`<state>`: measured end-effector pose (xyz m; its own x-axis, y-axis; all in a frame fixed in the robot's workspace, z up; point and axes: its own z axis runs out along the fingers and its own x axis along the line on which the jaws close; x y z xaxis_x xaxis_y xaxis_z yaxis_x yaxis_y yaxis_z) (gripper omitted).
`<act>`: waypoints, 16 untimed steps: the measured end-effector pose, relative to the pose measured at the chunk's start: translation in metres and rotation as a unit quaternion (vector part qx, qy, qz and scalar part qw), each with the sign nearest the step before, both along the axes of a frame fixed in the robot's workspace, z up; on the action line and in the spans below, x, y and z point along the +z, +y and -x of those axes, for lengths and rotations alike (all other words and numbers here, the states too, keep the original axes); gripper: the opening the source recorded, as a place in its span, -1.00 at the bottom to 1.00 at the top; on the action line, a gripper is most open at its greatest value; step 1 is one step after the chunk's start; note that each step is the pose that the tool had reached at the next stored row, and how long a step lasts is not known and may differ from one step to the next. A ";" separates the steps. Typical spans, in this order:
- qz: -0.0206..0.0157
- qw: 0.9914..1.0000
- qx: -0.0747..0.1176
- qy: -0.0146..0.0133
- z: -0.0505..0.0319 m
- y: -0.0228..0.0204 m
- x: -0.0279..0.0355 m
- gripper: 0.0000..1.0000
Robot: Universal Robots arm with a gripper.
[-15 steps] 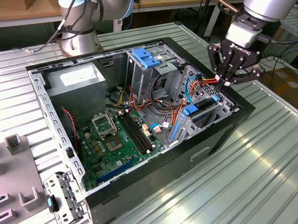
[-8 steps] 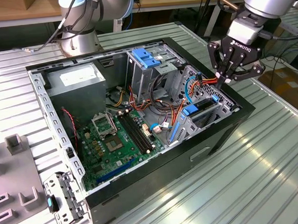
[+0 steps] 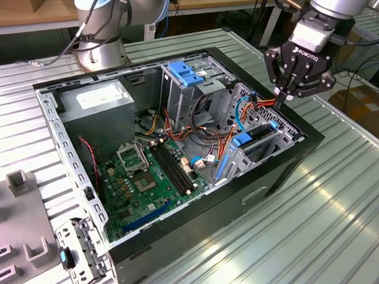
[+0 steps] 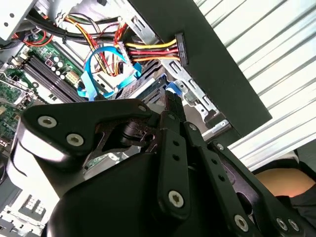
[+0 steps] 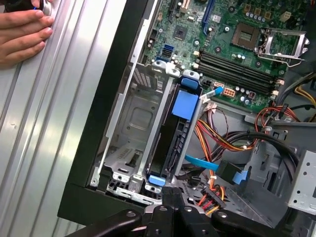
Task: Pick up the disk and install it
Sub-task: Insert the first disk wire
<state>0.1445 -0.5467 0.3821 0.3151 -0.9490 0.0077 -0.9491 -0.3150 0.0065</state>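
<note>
At the fingertips, the gripper (image 3: pixel 281 99) has its two fingers pressed together, with nothing seen between them. In the first wrist view the gripper (image 5: pixel 170 193) hangs just above one end of the disk (image 5: pixel 173 143), near a small blue tab; whether it touches cannot be told. The disk stands on edge inside the metal drive bay (image 5: pixel 159 118) at a corner of the computer case (image 5: pixel 126 74). Its black body is framed by blue plastic, and the neighbouring compartment of the bay is bare metal. The case lies on its side with the side panel off. Besides the bay it holds a green motherboard (image 3: pixel 140 176), a grey power supply (image 3: pixel 101 99), a blue-topped drive cage (image 3: pixel 186 75) and bundles of red, yellow and black cables. The first wrist view alone looks straight down into the bay, and it also shows a person's hand (image 5: pixel 22 32) resting on the ribbed metal table (image 5: pixel 44 123) outside the case. The second wrist view looks along the closed gripper (image 4: pixel 173 106) and shows a loose black power connector (image 4: pixel 178 47) on yellow, red and black wires, close to the case wall. The exterior view places the disk (image 3: pixel 258 135) at the case corner nearest that view's right. The arm's wrist (image 3: pixel 335 1) comes in from the upper part of the exterior view's right. The gripper points down and slightly tilted over the bay, and the arm's base (image 3: pixel 102 51) stands behind the case.
</note>
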 end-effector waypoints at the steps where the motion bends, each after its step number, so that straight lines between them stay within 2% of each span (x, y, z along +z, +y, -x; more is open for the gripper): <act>1: 0.000 1.000 0.002 0.000 -0.0009 0.0013 0.0000 -0.79; 8: 0.000 1.000 0.011 0.000 -0.0093 0.0128 0.0000 -0.79; 11: 0.000 0.999 0.038 0.000 -0.0097 0.0141 -0.0004 -0.79; 14: 0.000 0.998 0.070 0.000 -0.0098 0.0141 -0.0011 -0.79; 15: 0.000 0.997 0.082 0.000 -0.0098 0.0141 -0.0012 -0.79; 16: 0.000 0.995 0.098 0.000 -0.0099 0.0141 -0.0014 -0.79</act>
<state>0.1544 -0.5326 0.3807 0.4945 -0.8692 0.0078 -0.8692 -0.4944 0.0066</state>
